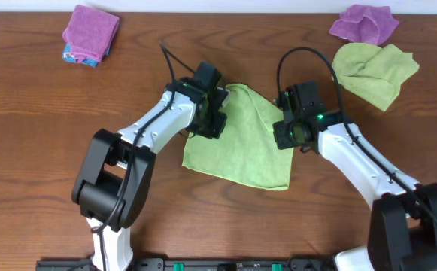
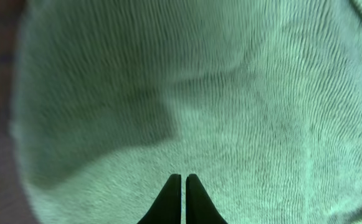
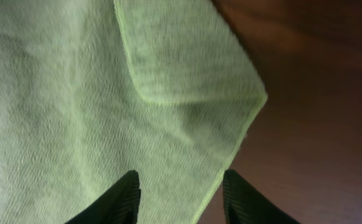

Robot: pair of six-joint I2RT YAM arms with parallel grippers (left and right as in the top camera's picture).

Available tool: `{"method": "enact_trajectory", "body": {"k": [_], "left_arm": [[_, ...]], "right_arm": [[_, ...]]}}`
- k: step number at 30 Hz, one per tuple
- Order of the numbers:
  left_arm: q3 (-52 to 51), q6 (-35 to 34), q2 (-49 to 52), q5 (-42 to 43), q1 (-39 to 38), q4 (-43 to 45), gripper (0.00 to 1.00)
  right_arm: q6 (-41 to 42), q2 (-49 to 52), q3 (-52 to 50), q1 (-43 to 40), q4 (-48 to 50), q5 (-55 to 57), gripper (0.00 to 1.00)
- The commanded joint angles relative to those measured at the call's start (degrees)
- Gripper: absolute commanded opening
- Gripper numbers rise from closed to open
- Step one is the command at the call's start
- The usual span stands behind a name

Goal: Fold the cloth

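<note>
Brown wood table (image 1: 37, 150) fills the overhead view, and the green cloth (image 1: 241, 143) lies spread near its middle, between the two arms. The left end effector (image 2: 182, 199) is clenched: its two dark fingertips meet with only a hairline between them, right over the cloth, which fills the wrist view. Whether any fabric is pinched there I cannot tell. From above, it sits at the cloth's upper left edge. The right end effector (image 3: 181, 208) is partly open, its fingers (image 3: 115, 199) moderately apart, with a hemmed corner of the cloth in line with the gap and bare table to one side. A small flap (image 3: 181, 56) is turned over near that corner. From above, it sits at the cloth's right edge. Farther out, a purple rag (image 1: 90, 28) lies on a blue rag (image 1: 71, 54) at top left, and a crumpled rag (image 1: 365, 22) lies just beside a lime rag (image 1: 376, 69) at top right.
</note>
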Motion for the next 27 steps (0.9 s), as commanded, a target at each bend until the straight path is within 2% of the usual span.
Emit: {"method": "enact_trajectory", "body": {"k": [1, 27], "left_arm": [[-1.44, -1.90, -0.63, 2.36, -0.11, 0.79, 0.06], [-11.17, -3.65, -0.63, 4.70, -4.52, 1.01, 0.06]], "right_arm": [[-0.61, 2.23, 0.59, -0.42, 1.29, 0.90, 0.40], [3.61, 14.58, 0.83, -0.52, 14.80, -2.01, 0.41]]}}
